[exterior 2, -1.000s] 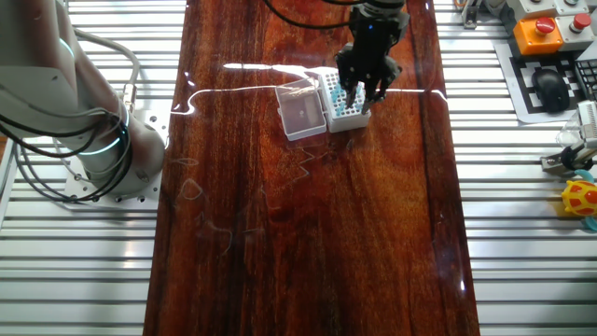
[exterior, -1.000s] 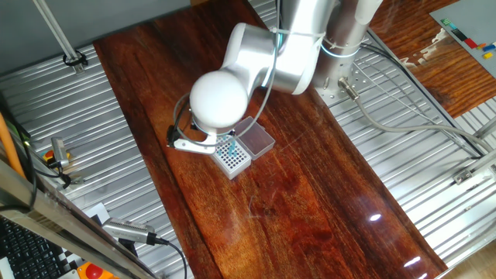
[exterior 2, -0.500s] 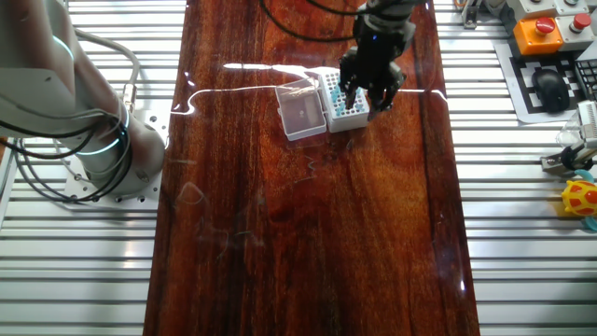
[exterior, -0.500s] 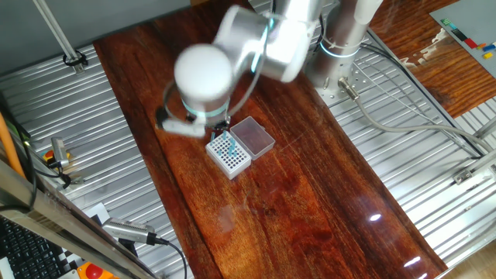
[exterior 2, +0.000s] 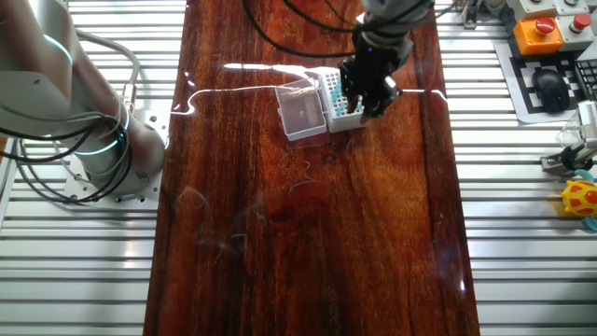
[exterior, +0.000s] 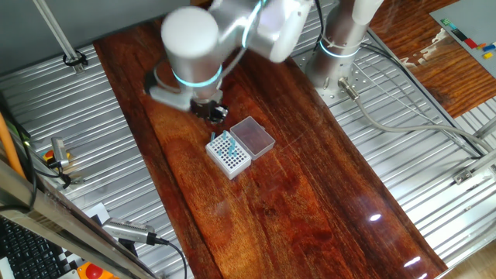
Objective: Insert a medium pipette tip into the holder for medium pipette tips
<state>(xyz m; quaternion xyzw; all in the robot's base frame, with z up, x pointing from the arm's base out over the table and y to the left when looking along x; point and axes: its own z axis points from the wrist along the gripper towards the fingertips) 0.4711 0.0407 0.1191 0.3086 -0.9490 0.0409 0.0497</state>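
The holder for medium pipette tips (exterior: pixel 230 156) is a small white box with a grid of dark holes, and its clear pinkish lid (exterior: pixel 254 136) lies open beside it. Slim pale teal pipette tips (exterior: pixel 229 142) stand upright in the grid near the lid side. I cannot tell which of them is the medium pipette tip. My gripper (exterior: pixel 214 111) hangs above and just beyond the holder's far-left corner, apart from it. In the other fixed view the gripper (exterior 2: pixel 370 93) overlaps the right edge of the holder (exterior 2: pixel 340 101); its dark fingers look spread with nothing between them.
The arm's base (exterior: pixel 335 54) stands at the back right of the dark wooden tabletop (exterior: pixel 310 194). Ribbed metal surfaces flank the wood on both sides. A cable (exterior: pixel 403 124) runs across the right side. A keyboard and an orange button box (exterior 2: pixel 541 23) sit off the table.
The arm has moved slightly, with the gripper still close to the holder, uncovering the holder. The tips stay standing in the grid, and the box and lid have not moved.
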